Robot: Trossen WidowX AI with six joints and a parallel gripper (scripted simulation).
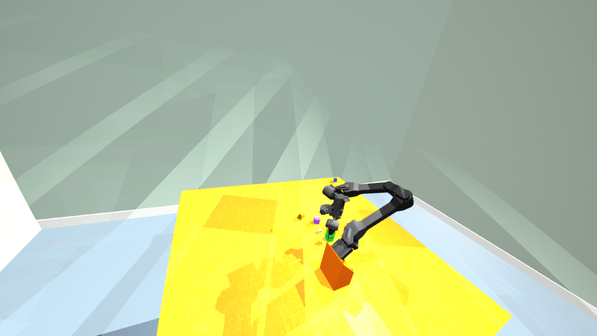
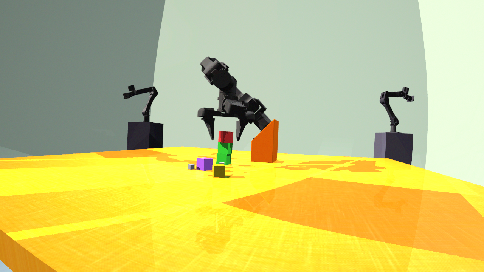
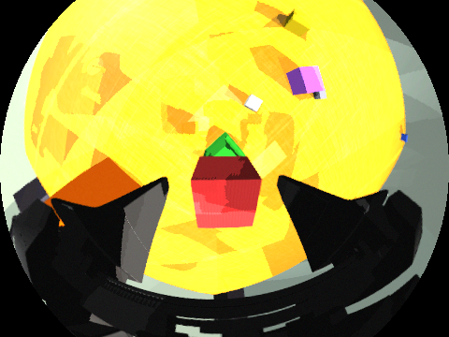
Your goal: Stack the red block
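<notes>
Red block tops green tower; gripper wide (top view hides it).

Broad yellow table with darker orange patches. Standing directly on it: green tower, with purple cube just beside and a tiny grey cube next to that; dark olive cube nearer the front; tall orange wedge behind. Possibly a small white cube near the tower, too small to tell.
</notes>
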